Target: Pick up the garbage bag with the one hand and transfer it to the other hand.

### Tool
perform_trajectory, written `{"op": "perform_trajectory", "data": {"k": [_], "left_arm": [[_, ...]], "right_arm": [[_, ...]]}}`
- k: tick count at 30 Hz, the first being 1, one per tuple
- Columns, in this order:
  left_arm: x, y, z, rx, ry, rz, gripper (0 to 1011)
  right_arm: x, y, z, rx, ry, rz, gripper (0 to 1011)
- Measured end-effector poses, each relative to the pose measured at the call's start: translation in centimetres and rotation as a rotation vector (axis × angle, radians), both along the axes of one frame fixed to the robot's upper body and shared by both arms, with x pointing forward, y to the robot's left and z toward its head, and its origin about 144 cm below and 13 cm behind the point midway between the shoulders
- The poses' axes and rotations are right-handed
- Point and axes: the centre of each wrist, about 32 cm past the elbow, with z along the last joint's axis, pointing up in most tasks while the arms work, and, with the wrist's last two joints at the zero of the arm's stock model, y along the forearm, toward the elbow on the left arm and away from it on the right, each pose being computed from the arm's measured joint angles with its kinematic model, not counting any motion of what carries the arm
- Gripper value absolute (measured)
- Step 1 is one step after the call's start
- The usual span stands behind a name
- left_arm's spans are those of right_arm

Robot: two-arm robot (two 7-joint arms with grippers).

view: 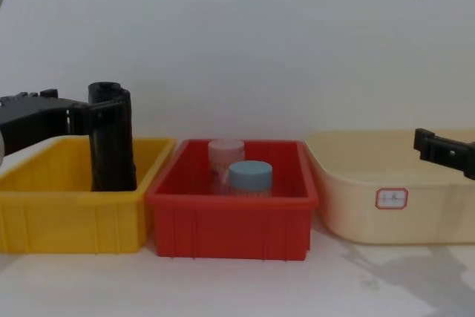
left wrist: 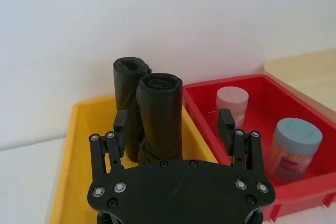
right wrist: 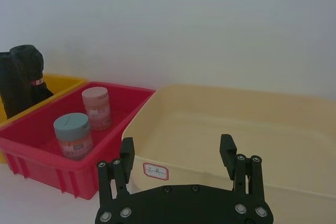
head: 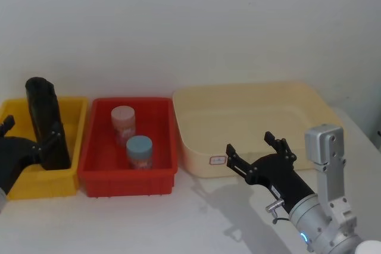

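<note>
Zero of the task's steps looked complete.

- Yellow bin (head: 41, 185): the garbage bag (left wrist: 160, 114) stood upright inside, with a lumpier black roll (left wrist: 127, 77) just behind. The left gripper (left wrist: 173, 121) was spread wide and still short of the bag.
- Red bin (head: 128, 179): pink-capped jar (head: 123, 120) and blue-capped jar (head: 139, 150).
- Right gripper (head: 250, 144): fingers apart, empty, hovering before the cream tub (head: 196, 147).
- Outstanding, as judged: grasp, lift, handover rightward.

I believe I am working in a lab or a robot test room. The red bin (head: 128, 184) stands on a plain white table (head: 149, 225). A yellow bin (head: 41, 184) is just left of it, a labelled beige tub (head: 199, 147) just right, and a bare white wall (head: 178, 28) behind.
</note>
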Motion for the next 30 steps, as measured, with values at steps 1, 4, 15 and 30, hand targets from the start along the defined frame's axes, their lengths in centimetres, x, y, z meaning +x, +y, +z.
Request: {"op": "perform_trajectory", "data": {"k": [1, 4, 15, 30], "left_arm": [[0.2, 0.0, 0.0, -0.002, 0.001, 0.001, 1001], [0.6, 0.0, 0.1, -0.006, 0.009, 0.004, 1001], [2.2, 0.0, 0.1, -0.019, 0.041, 0.015, 1001], [4.6, 0.4, 0.2, 0.002, 0.090, 0.002, 1000]], "right_arm": [[0.0, 0.0, 0.0, 0.000, 0.000, 0.000, 1000], [0.0, 0.0, 0.0, 0.000, 0.000, 0.000, 1000], [0.0, 0.0, 0.0, 0.000, 0.000, 0.000, 1000], [0.0, 0.0, 0.0, 0.000, 0.000, 0.000, 1000]]}}
